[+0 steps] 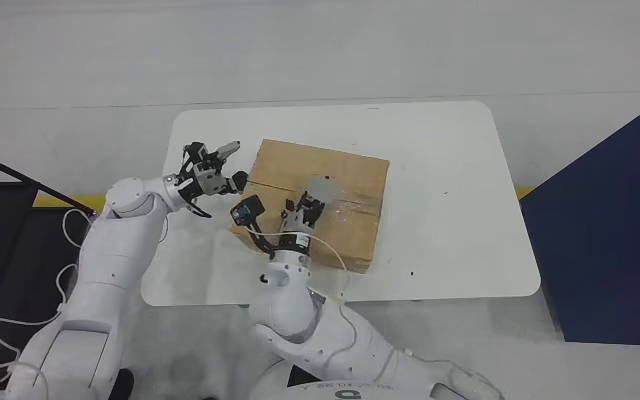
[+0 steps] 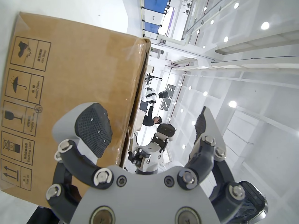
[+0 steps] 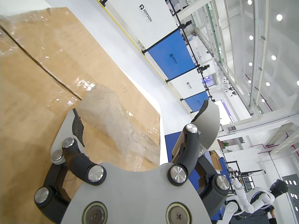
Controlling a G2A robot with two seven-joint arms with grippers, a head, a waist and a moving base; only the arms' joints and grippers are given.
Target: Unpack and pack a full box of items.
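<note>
You see the shut box (image 1: 315,200) on the table (image 1: 440,150), with a wad of clear tape (image 3: 109,115) on its lid. Your left gripper (image 2: 149,124) is spread wide at the box's end. Your right gripper (image 3: 142,117) hangs wide over the lid, the tape between its fingers. The left wrist view shows handling symbols on the end wall.

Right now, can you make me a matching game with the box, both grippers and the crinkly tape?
1 box
2 left gripper
3 right gripper
4 tape

A above the box's top
B on the white table
C beside the box's printed side
D crumpled on the box's top

Pairs: 1-B, 2-C, 3-A, 4-D
</note>
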